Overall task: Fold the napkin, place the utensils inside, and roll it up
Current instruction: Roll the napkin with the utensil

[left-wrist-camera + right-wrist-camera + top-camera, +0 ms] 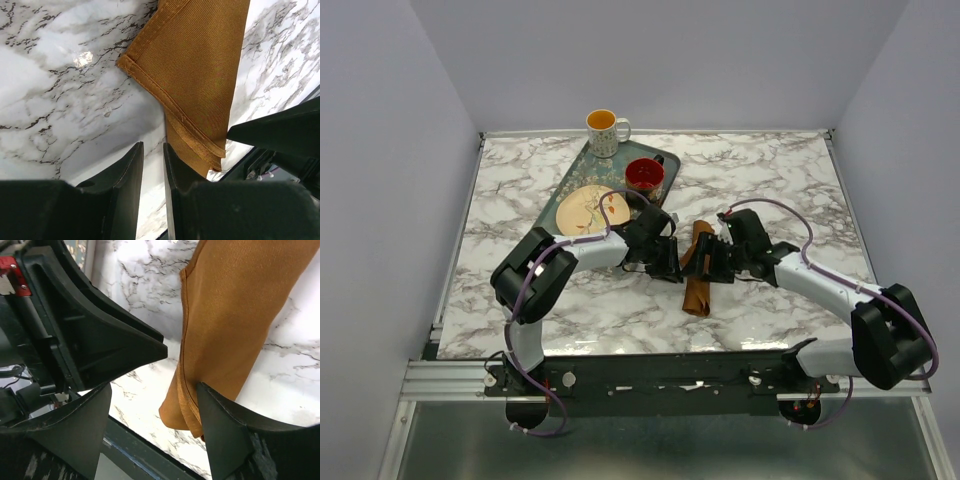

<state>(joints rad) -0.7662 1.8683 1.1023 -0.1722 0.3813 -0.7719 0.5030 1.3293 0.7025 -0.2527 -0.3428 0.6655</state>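
Observation:
The rust-brown napkin (698, 270) lies on the marble as a narrow folded or rolled strip, running from far to near between my two grippers. It also shows in the left wrist view (195, 75) and the right wrist view (235, 315). My left gripper (667, 258) is just left of it, nearly shut with a thin gap (153, 147) and nothing between the jaws. My right gripper (712, 262) is open (154, 387), with one finger (225, 425) above the napkin's middle. No cutlery shows in any view.
A dark green patterned tray (570, 185) stands at the back left, holding a plate (588, 210) and a red cup (644, 176). A mug (604, 130) stands on the tray's back corner. The table's front edge (150, 460) is close to the napkin's near end.

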